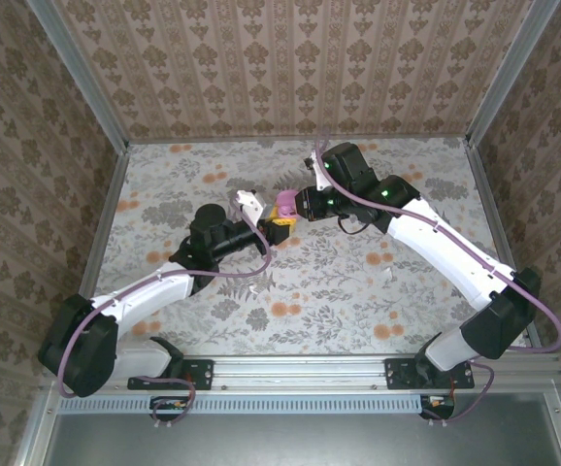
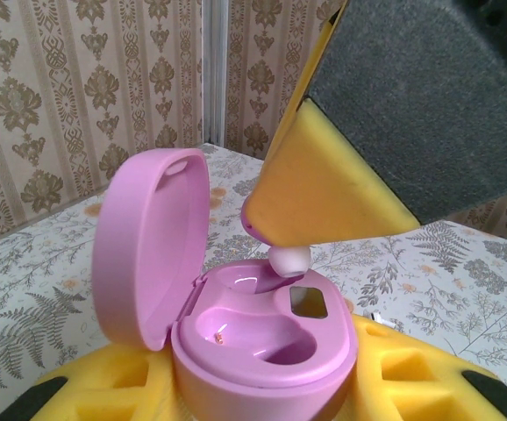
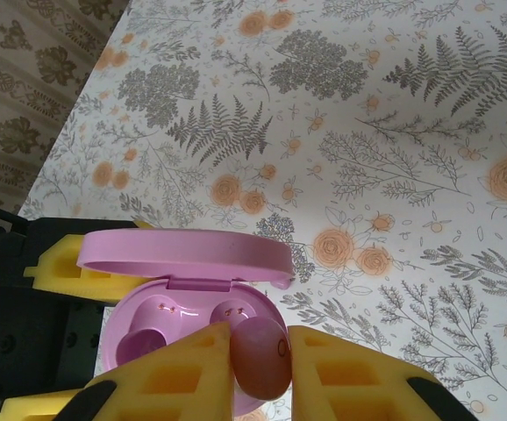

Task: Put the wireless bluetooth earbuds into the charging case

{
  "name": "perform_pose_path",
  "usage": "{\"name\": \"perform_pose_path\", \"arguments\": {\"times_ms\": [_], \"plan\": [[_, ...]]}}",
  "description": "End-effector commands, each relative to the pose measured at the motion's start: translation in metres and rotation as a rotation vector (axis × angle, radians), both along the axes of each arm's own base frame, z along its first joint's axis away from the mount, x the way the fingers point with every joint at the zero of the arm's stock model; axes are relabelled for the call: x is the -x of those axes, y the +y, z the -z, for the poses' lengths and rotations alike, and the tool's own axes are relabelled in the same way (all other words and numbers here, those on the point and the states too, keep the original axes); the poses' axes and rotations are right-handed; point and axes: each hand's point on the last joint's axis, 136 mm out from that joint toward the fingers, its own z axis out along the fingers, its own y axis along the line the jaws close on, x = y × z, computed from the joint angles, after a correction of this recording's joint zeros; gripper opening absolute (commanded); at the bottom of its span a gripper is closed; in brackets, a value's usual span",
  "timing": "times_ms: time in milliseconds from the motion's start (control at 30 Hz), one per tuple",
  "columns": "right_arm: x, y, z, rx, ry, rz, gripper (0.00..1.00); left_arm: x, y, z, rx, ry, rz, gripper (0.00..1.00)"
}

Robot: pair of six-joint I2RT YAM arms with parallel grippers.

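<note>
Right wrist view: the right gripper (image 3: 260, 353) pinches one pink earbud (image 3: 263, 360) over the open charging case (image 3: 183, 260), which the left gripper (image 2: 262, 390) clamps. We would lower it squarely into the socket (image 3: 230, 313) at 1 o'clock.

The charging case (image 2: 262, 351) sits in the left claw (image 1: 279, 229), above the middle of the bench (image 1: 358, 291). The right claw (image 3: 258, 331), on its right, holds an earbud (image 3: 262, 355) just over the open case.

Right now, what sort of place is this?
Probably an enclosed robot test booth: patterned walls on metal framing, a floral table, and a left arm and right arm bolted to a rail.
</note>
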Motion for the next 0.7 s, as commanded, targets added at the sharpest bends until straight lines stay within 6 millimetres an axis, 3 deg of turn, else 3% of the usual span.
{"name": "perform_pose_path", "arguments": {"times_ms": [0, 667], "plan": [[-0.0052, 0.0029, -0.0032, 0.006, -0.028, 0.003, 0.21, 0.007, -0.003, -0.0186, 0.037, -0.054, 0.03, 0.33], [-0.0002, 0.0031, 0.0018, 0.06, -0.05, -0.025, 0.21, 0.0058, -0.0026, -0.0256, 0.057, -0.06, 0.022, 0.33]]}}
